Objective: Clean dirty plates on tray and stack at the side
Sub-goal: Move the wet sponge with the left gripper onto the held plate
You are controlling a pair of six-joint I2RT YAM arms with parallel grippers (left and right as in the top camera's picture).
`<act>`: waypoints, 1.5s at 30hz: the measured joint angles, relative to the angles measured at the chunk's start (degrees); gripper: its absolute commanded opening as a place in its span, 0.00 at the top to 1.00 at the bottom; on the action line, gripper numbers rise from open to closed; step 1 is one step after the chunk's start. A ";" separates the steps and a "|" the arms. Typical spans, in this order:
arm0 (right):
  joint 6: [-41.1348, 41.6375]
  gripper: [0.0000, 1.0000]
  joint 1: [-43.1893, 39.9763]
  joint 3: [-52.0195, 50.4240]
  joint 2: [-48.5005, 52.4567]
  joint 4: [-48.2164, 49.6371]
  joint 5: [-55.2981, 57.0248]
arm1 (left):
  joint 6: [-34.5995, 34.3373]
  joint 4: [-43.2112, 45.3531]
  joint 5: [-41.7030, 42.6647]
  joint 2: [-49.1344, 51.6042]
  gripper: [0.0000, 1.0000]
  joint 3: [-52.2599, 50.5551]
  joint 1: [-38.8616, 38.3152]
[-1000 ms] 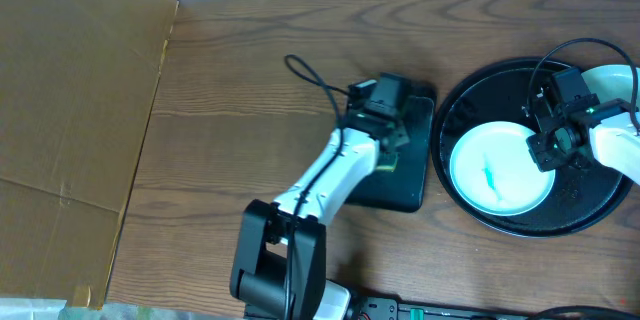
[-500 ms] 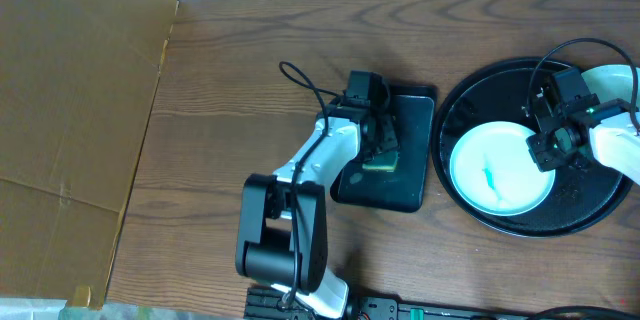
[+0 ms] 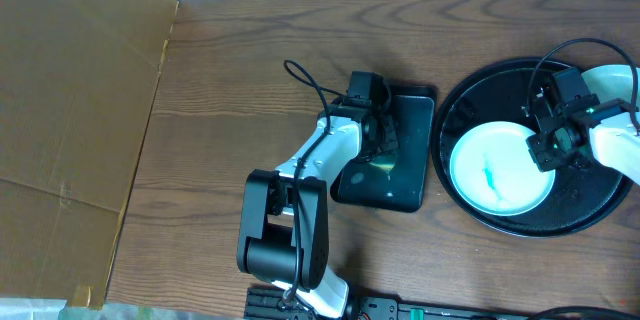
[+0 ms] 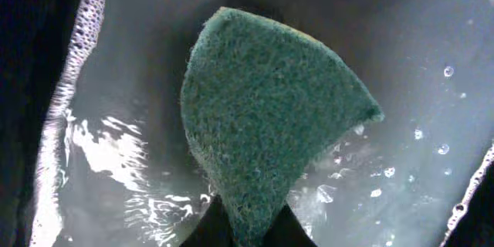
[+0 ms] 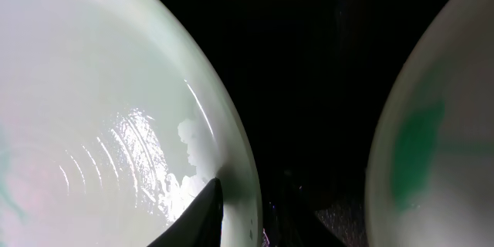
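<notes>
Found the left gripper (image 4: pixel 247 230) clamped on a green sponge (image 4: pixel 270 123), with foamy water (image 4: pixel 116 147) around it in the rectangular black tray (image 3: pixel 410 192) on the desk (image 3: pixel 250 80). Found the right gripper (image 5: pixel 255 220) closed on the rim of a white plate (image 3: pixel 495 175), one finger on each side. Located that plate, teal smear at centre, inside the round black tray (image 3: pixel 470 100). Noted a second plate (image 5: pixel 432 123), also green-smeared, just beside it in the same tray.

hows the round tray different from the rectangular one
The round tray is larger and holds white plates; the rectangular tray is smaller and holds sudsy water and the green sponge, pinched by the left gripper. Both are black.
</notes>
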 measured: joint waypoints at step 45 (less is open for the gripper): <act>9.46 0.98 -0.02 0.28 -0.59 -1.86 0.70 | -2.12 -4.15 7.17 -20.50 0.93 -3.32 -0.13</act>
